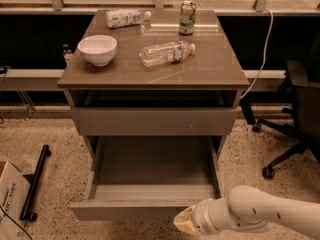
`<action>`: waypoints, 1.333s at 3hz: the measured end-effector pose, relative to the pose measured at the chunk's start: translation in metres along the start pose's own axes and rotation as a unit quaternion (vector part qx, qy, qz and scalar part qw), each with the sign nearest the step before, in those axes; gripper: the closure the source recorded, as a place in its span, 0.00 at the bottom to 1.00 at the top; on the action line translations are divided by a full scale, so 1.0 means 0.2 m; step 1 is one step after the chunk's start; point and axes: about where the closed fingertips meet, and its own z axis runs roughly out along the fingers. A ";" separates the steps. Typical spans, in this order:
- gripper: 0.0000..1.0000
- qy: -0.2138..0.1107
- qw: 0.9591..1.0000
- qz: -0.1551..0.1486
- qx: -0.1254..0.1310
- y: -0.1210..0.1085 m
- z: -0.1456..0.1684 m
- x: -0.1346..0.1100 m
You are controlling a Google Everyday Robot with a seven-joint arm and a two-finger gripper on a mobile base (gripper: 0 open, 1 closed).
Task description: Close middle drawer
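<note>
The middle drawer (130, 211) is pulled far out of the grey-brown cabinet, and its long shallow box shows nothing inside. Its low flat front panel faces me near the bottom of the camera view. My gripper (184, 222), a tan tip on the white arm, comes in from the lower right. It is right at the right part of that front panel, at its lower edge. I cannot tell whether it touches the panel.
Above it a drawer with a taller front (155, 121) stands slightly out. On the cabinet top are a white bowl (97, 49), two lying bottles (167, 53) and a can (187, 18). An office chair (300, 109) stands at right; a cardboard box (10, 199) and black bar (35, 184) at left.
</note>
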 end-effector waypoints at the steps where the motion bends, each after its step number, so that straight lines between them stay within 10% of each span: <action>1: 1.00 -0.014 1.000 0.008 -0.004 -0.12 0.16 0.05; 4: 1.00 -0.051 0.999 0.001 0.013 -0.39 0.27 0.00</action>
